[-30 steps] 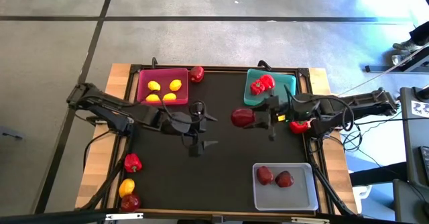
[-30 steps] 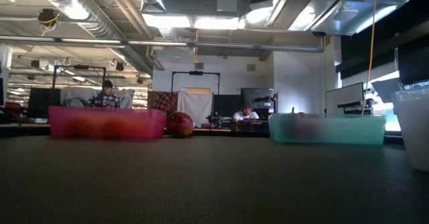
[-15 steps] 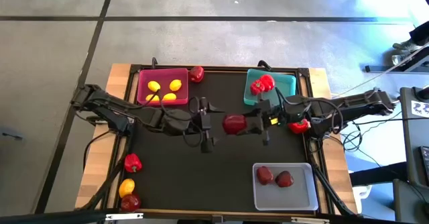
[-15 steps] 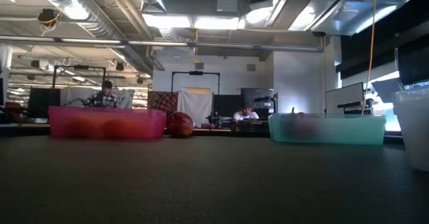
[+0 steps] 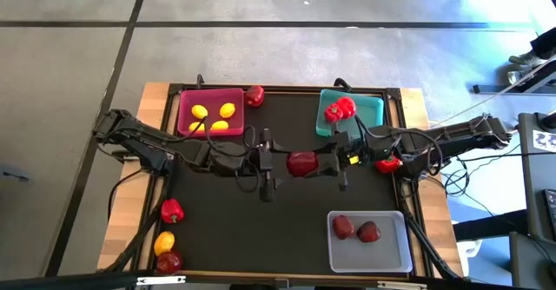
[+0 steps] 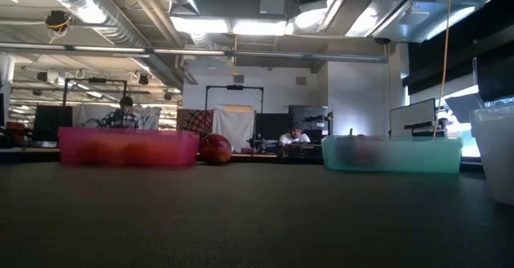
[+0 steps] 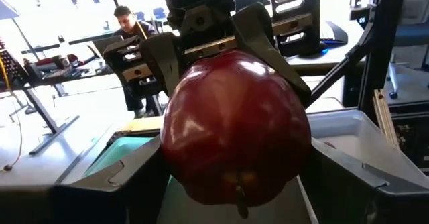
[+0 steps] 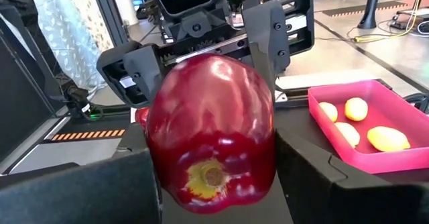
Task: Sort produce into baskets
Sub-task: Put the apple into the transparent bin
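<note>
Roughly four lemons (image 5: 213, 118), perhaps five apples (image 5: 301, 162), three baskets (image 5: 209, 111)

A black mat (image 5: 287, 207) is laid over a wooden table (image 5: 155, 95), whose pale edge is seen around the mat. The table is set on a grey floor (image 5: 78, 56) crossed by dark seams. Beyond the table's far edge, 2 seated people (image 6: 124, 111) (image 6: 295, 134) are seen at desks. A dark-framed screen (image 6: 233, 107) is placed between them, under ceiling lights (image 6: 233, 26).

Bare mat (image 5: 295, 212) below meeting arms
</note>
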### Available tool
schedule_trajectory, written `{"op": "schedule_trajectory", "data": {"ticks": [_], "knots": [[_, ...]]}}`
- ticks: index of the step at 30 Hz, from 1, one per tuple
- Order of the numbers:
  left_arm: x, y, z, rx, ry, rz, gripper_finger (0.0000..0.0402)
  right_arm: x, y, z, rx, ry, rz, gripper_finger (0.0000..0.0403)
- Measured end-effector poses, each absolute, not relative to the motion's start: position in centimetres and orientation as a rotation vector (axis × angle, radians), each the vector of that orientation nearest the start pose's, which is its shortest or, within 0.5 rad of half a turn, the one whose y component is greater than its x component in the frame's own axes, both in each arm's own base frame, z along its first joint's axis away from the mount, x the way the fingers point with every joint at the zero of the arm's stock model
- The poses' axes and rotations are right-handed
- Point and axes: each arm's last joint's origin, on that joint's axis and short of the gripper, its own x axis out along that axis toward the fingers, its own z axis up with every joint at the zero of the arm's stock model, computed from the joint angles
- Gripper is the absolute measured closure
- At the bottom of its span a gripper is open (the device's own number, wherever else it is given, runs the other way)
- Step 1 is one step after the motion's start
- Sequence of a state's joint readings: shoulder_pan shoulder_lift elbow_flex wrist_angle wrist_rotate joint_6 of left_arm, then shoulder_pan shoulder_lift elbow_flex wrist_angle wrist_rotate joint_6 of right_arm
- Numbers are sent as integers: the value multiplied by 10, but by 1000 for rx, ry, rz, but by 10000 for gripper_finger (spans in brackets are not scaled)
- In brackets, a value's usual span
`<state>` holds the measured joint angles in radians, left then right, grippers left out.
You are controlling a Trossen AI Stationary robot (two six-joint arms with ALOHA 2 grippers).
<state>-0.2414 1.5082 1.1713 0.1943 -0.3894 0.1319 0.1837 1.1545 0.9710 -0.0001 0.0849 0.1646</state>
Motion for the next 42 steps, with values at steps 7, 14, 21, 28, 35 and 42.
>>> {"op": "schedule_trajectory", "data": {"ticks": [7, 14, 21, 28, 35, 42], "knots": [[341, -72, 329, 174, 148, 136, 117, 247, 43, 347, 136, 185, 83, 217], [340, -72, 324, 128, 196, 134, 117, 200, 36, 373, 171, 318, 105, 170], [355, -75, 308, 10, 248, 55, 117, 153, 29, 377, 281, 424, 127, 158], [391, -86, 297, -49, 377, -34, 116, 135, 25, 378, 350, 438, 99, 157], [433, -99, 295, -75, 485, -113, 116, 132, 23, 379, 362, 428, 60, 157], [470, -111, 294, -131, 506, -221, 116, 132, 23, 378, 408, 428, 24, 157]]}}
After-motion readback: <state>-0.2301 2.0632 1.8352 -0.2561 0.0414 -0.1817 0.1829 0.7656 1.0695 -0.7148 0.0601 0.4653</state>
